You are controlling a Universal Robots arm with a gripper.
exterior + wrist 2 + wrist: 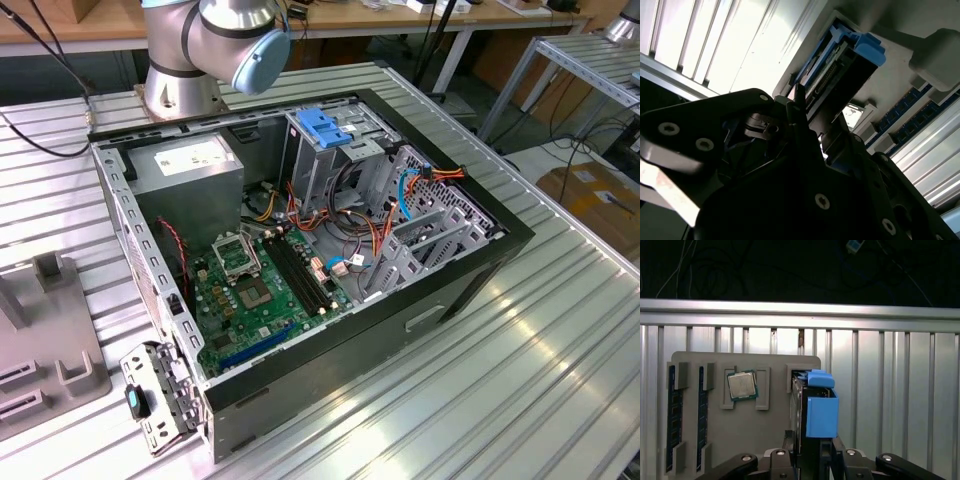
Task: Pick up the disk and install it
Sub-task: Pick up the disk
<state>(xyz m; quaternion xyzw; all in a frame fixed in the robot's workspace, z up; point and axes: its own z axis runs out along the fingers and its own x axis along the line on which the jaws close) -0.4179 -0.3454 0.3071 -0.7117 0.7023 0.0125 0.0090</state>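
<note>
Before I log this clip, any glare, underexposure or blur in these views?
Exterior view: glare streaks on the ribbed table, case interior evenly lit. Second wrist view: gripper in dark shadow, table washed out. First wrist view: disk sharp, background black.

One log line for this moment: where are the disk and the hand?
disk: on edge at grey tray | hand: at disk | install: not done

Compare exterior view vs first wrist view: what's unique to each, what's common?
Exterior view: the open computer case with its motherboard, and the arm base. First wrist view: the disk standing upright, a processor chip beside it, the claw at the disk. Shared: the slatted metal table and, apparently, the grey holder plate.
</note>
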